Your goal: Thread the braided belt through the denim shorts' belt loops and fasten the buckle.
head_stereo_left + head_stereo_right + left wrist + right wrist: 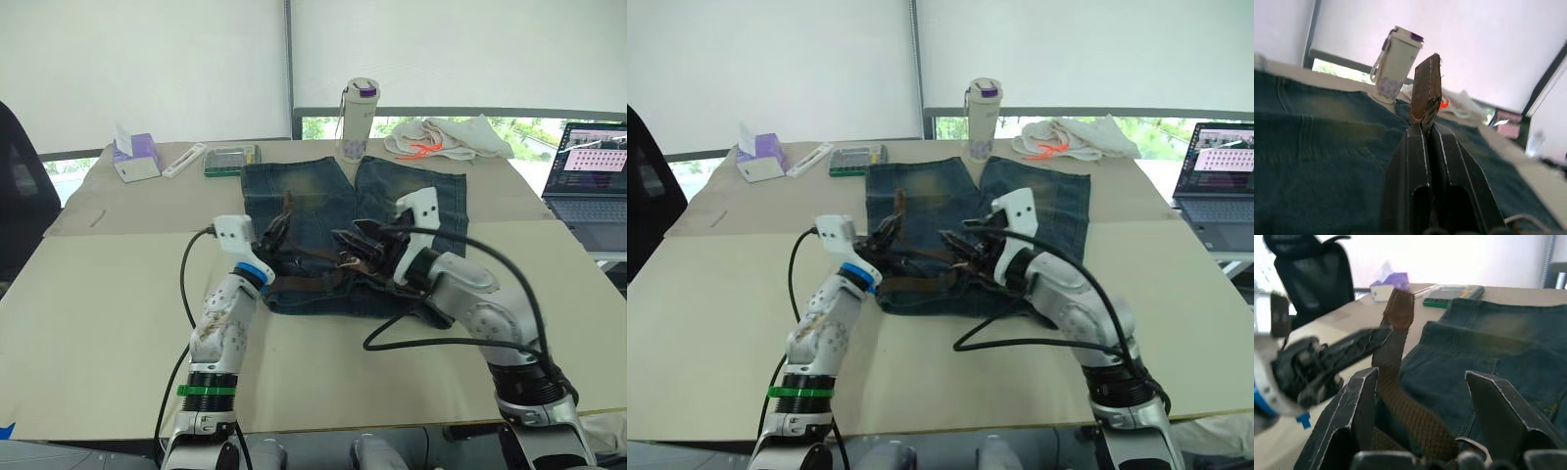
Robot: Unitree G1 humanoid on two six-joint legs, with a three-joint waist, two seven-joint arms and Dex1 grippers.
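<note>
The left end effector (1422, 128) is clenched on the leather tip of the braided belt (1426, 90), which stands up over the denim shorts (323, 206). The right end effector (1420, 382) is released, fingers spread either side of the belt strap, just beside the left one above the shorts' waistband. The shorts lie flat on the table (98, 294), with a tumbler (359, 119) beyond their far edge.
</note>
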